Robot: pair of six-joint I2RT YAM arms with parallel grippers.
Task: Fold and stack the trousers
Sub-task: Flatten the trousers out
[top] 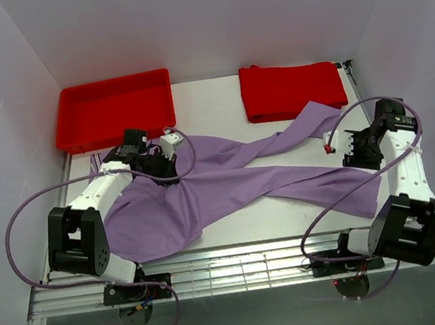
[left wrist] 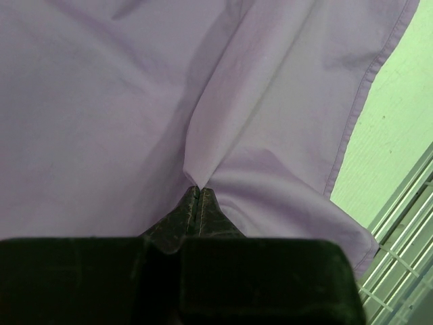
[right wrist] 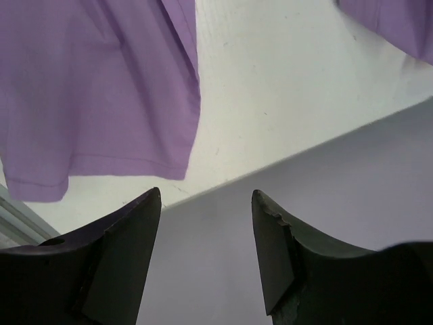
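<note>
The lilac-purple trousers (top: 228,185) lie spread over the table with their two legs apart; one leg reaches the back right, the other the right front. My left gripper (top: 160,164) is at the left part of the trousers and, in the left wrist view, the left gripper (left wrist: 197,193) is shut on a raised fold of the trousers (left wrist: 135,101). My right gripper (top: 358,150) hovers at the right side between the two leg ends. In its own view the right gripper (right wrist: 206,196) stands open and holds nothing, with a hemmed leg end (right wrist: 101,101) lying beyond its fingers.
A red tray (top: 114,108) stands at the back left. A folded red cloth (top: 292,88) lies at the back right, with one trouser leg reaching its front edge. Walls close in on both sides. A slatted grid (top: 239,268) runs along the near edge.
</note>
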